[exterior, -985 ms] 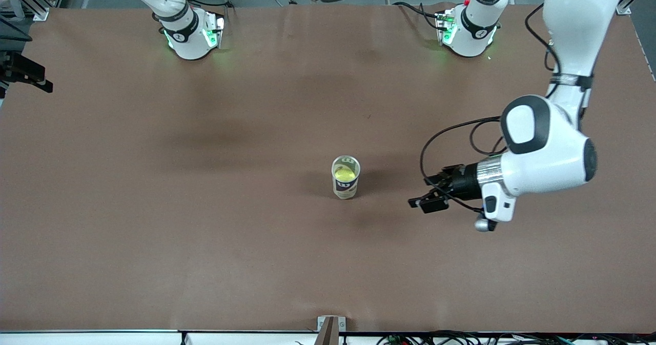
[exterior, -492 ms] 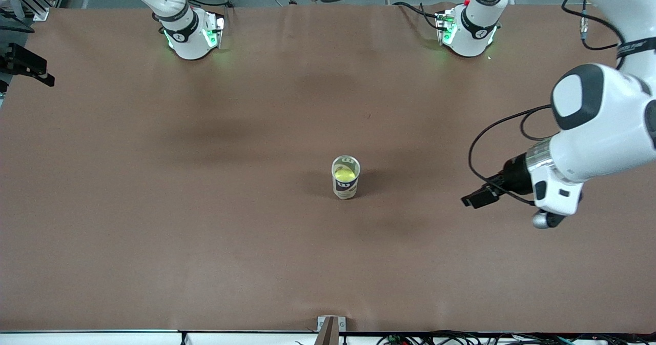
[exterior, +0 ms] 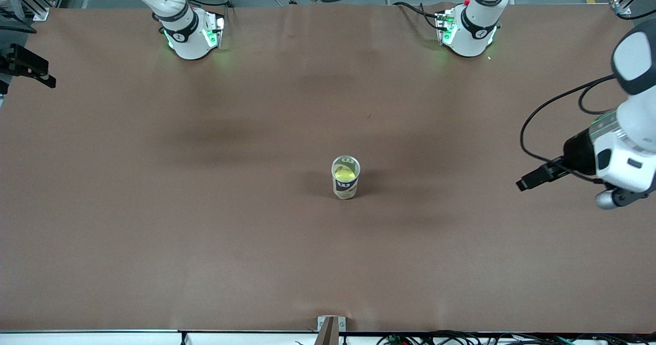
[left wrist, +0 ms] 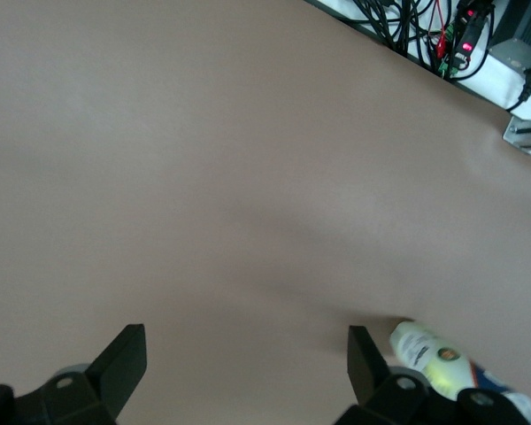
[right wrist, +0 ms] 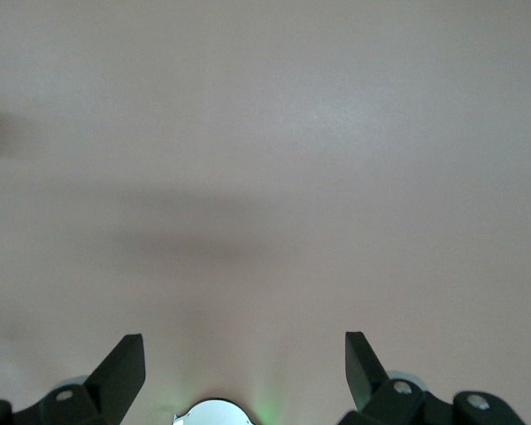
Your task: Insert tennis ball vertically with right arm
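The tennis ball [exterior: 344, 173] sits down inside the upright can [exterior: 346, 177] in the middle of the table [exterior: 205, 206], its yellow top showing through the open mouth, so the insertion looks done to me. Standing on its base, the can takes a ball dropped straight down, which fits the task.

The left gripper [exterior: 530, 179] hangs over the table toward the left arm's end, well apart from the can, with nothing between its fingers [left wrist: 124, 359]; they are spread wide in the left wrist view, and the can shows low beside one finger, off to the side of the gap and not in it.

The right gripper [right wrist: 243, 367] is likewise released and empty, fingers apart over bare table near its own base. That arm is parked clear, I judge.
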### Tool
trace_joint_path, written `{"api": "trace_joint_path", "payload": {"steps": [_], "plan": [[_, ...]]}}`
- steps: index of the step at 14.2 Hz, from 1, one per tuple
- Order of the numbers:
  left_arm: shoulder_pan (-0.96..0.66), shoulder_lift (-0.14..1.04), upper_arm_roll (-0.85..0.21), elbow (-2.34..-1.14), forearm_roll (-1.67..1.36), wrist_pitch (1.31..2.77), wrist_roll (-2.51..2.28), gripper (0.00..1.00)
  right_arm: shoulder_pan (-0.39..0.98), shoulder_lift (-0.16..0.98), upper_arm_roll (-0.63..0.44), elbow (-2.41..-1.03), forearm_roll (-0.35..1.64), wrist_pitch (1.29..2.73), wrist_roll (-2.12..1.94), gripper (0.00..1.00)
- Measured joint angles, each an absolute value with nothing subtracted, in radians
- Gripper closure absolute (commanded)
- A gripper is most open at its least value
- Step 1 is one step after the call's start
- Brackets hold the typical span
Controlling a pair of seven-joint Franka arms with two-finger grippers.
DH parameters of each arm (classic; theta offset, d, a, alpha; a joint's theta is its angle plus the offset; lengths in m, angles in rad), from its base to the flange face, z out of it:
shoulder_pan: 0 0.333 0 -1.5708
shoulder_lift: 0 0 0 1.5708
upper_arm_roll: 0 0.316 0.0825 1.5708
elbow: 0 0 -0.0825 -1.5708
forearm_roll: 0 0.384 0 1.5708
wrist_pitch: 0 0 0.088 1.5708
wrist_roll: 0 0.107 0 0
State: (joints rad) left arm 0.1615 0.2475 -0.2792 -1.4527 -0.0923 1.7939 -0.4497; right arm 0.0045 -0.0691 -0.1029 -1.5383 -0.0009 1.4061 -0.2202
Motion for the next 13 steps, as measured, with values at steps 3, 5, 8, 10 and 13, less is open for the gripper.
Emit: {"api": "trace_joint_path", "payload": {"steps": [3, 5, 8, 10, 13], "plan": [[0.196, 0.195, -0.275, -1.452, -0.092, 1.731, -0.360, 0.00, 0.004, -0.074, -0.104, -1.538, 0.002, 1.398, -0.177, 0.00], [0.206, 0.162, -0.273, -1.452, -0.076, 1.670, -0.311, 0.00, 0.004, -0.079, -0.104, -1.538, 0.010, 1.393, -0.128, 0.00], [0.209, 0.113, -0.274, -1.461, -0.047, 1.596, -0.280, 0.00, 0.004, -0.082, -0.104, -1.538, 0.016, 1.393, -0.111, 0.00], [0.214, 0.081, -0.273, -1.494, -0.045, 1.599, -0.235, 0.00, 0.004, -0.084, -0.104, -1.536, 0.020, 1.393, -0.109, 0.00], [0.238, 0.033, -0.273, -1.572, -0.044, 1.666, -0.194, 0.00, 0.004, -0.085, -0.103, -1.536, 0.021, 1.393, -0.109, 0.00]]}}
